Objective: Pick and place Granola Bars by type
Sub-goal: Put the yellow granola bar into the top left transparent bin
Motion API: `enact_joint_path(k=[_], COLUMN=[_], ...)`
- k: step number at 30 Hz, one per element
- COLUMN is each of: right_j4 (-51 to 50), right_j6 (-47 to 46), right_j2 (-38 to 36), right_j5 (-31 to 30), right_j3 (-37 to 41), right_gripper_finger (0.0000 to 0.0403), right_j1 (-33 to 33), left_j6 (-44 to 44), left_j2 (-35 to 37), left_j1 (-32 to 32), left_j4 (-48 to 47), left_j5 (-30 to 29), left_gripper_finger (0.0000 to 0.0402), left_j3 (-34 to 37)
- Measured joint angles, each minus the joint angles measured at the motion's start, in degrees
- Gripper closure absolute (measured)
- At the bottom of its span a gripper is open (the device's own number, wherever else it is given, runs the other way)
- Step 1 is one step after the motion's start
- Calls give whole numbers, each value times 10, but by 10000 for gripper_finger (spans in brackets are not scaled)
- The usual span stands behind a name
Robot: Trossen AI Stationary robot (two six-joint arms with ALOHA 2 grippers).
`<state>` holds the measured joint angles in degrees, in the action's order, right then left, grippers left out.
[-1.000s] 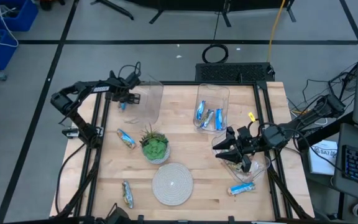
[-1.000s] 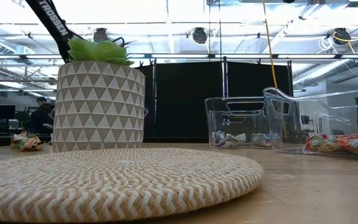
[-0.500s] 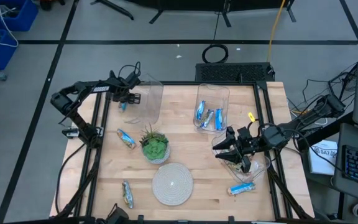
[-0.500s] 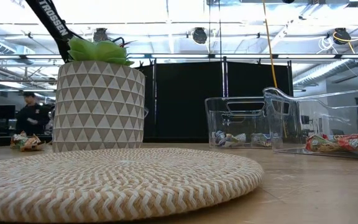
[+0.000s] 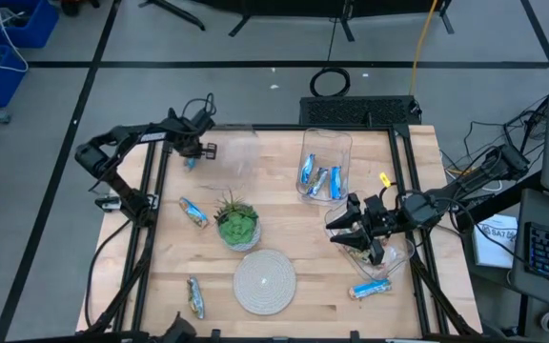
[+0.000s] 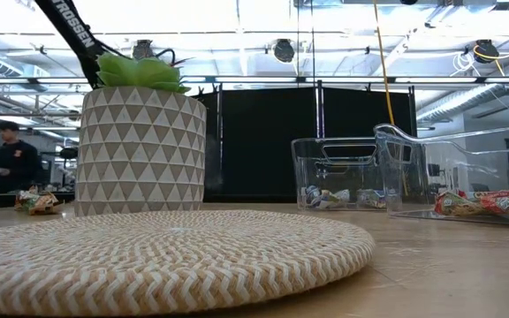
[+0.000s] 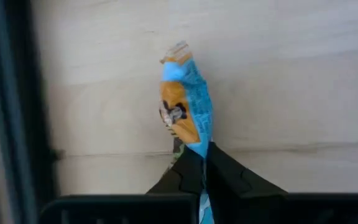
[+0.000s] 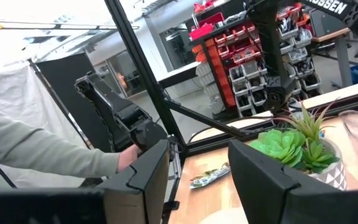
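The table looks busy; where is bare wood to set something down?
Bare wood lies between the potted plant and the bin of blue bars, and along the near edge between the woven mat and a loose bar. It is crowded at the right tool and its bin.

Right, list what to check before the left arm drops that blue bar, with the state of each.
1. Grip on the blue bar: ok. The left gripper is closed on its lower end.
2. Bin under the bar: not ok. The left wrist view shows only bare table behind it.
3. Other arm out of the way: ok. The right gripper is open over the clear bin on the far side.
4. No one near the left arm: not ok. A person's hand reaches in beside it.
5. Bar's type: ok. The wrapper is bright blue with an orange patch.
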<state>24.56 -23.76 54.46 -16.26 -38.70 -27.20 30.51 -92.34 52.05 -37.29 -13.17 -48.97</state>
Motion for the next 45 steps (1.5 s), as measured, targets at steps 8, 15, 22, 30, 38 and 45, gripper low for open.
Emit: enact_joint_path(k=[8,15,22,30,38,45], right_j4=[-9,-12,-12,-12,-2,13], right_j6=[11,33,37,62,65,42], right_j2=[0,0,0,0,0,0], right_j5=[0,0,-2,-20,-19,-6], right_j3=[0,0,0,0,0,0], right_gripper_finger=[245,245,245,245,245,245], right_j1=[9,14,21,25,33,33], left_j6=[-4,-6,-2,7,-69,-129], left_j2=[76,162,283,254,85,-33], left_j1=[1,-5,-83,-192,-186,-162], left_j4=[-2,-9,-2,44,49,48], left_j5=[7,56,118,93,112,138], left_gripper_finger=[396,399,400,401,401,390], left_j3=[0,0,-19,-78,-107,-152])
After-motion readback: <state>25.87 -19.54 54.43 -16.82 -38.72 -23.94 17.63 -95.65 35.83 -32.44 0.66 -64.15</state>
